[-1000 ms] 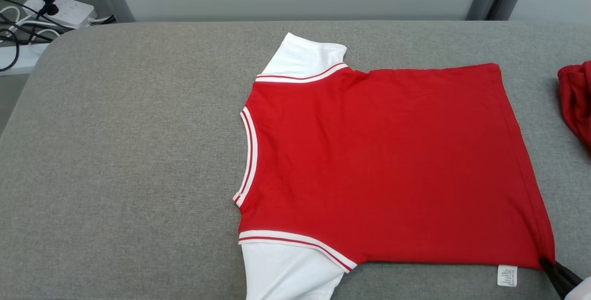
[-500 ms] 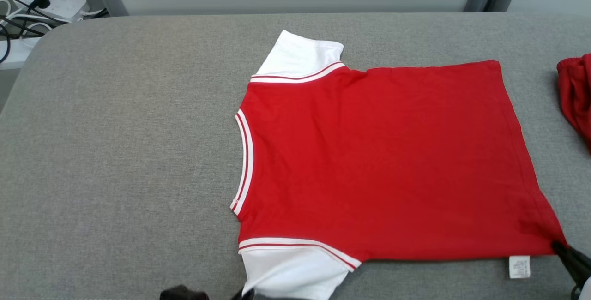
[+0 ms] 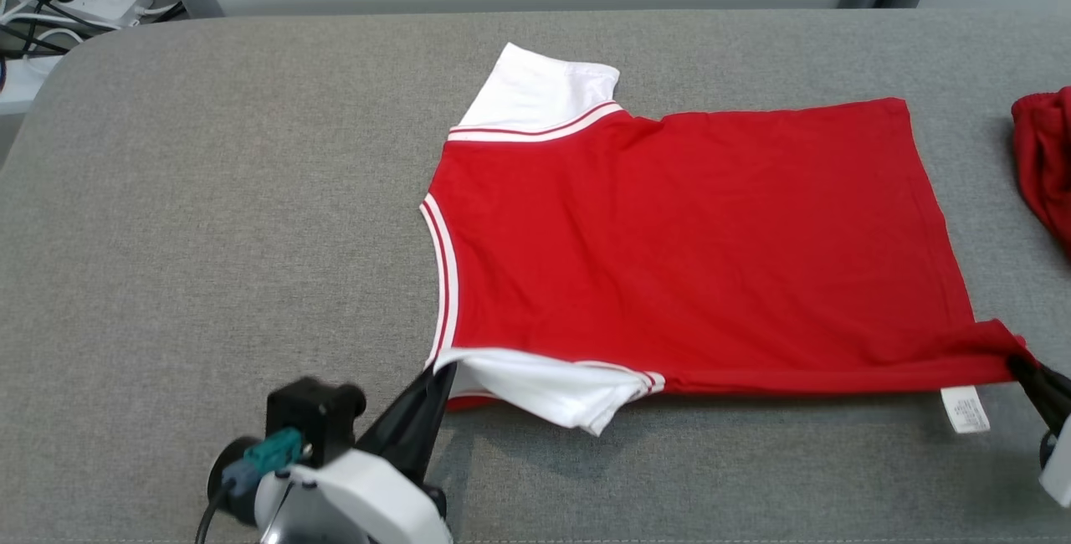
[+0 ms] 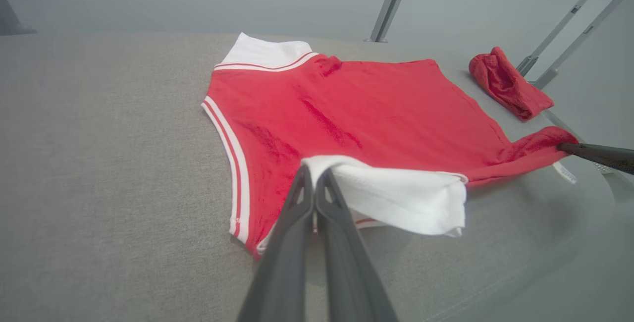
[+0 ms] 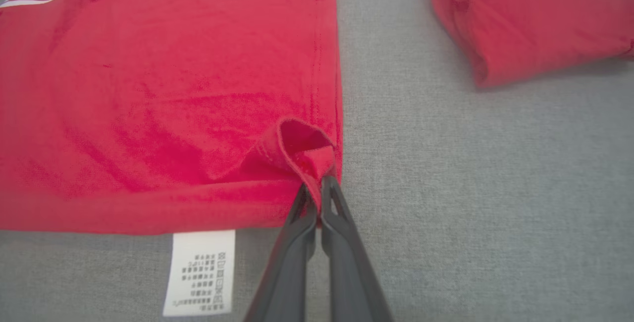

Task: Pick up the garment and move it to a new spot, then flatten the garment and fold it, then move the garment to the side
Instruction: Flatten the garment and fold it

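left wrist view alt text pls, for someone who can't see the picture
The left gripper is shut on the near white sleeve of a red shirt, holding it raised above the grey table. At the right edge the right gripper pinches the shirt's hem corner, with a bundled red cloth lying beyond.

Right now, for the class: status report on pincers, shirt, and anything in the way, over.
Left pincer shut on shirt at near white sleeve, raised. Right pincer shut on near hem corner. Red bundle lies right, apart.

The garment (image 3: pixel 694 243) lies on the table (image 3: pixel 209 234) — a bundle (image 3: pixel 1046 167) at its right.
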Available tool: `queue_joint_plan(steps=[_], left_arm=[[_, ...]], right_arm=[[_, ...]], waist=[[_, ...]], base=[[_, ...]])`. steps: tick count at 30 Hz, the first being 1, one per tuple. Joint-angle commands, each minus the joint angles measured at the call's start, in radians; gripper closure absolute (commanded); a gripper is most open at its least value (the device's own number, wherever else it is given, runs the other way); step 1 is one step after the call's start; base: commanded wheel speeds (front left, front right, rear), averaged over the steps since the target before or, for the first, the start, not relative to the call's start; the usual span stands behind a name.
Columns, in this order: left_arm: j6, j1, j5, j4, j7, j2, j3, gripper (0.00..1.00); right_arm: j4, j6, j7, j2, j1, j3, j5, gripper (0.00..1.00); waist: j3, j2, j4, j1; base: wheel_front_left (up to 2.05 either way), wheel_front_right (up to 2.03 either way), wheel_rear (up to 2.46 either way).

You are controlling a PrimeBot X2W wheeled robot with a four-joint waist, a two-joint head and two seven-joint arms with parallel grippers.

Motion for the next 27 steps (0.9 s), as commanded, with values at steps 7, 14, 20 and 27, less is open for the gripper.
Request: queue_joint_plan(steps=[7, 14, 20, 27], left_arm=[[-0.054, -0.192, 0.008, 0.115, -0.056, -0.04, 0.03, 1.0], [-0.092, -0.305, 0.02, 0.264, -0.131, -0.103, 0.02, 1.0], [-0.111, -0.378, 0.016, 0.402, -0.194, -0.152, 0.025, 1.0], [-0.143, -0.46, 0.027, 0.552, -0.27, -0.179, 0.027, 1.0]], right_arm=[[0.056, 0.0, 0.058, -0.017, -0.137, 0.033, -0.006, 1.0], [0.162, 0.0, 0.032, -0.005, -0.254, 0.091, -0.003, 1.0], [0.239, 0.0, -0.05, -0.004, -0.342, 0.17, -0.008, 1.0], [0.344, 0.0, -0.155, -0.001, -0.438, 0.26, -0.011, 1.0]], waist=[[0.033, 0.0, 0.007, 0.0], [0.064, 0.0, 0.017, 0.0], [0.089, 0.0, 0.019, 0.0], [0.124, 0.0, 0.016, 0.0]], base=[[0.0, 0.0, 0.0], [0.0, 0.0, 0.0], [0.0, 0.0, 0.0], [0.0, 0.0, 0.0]])
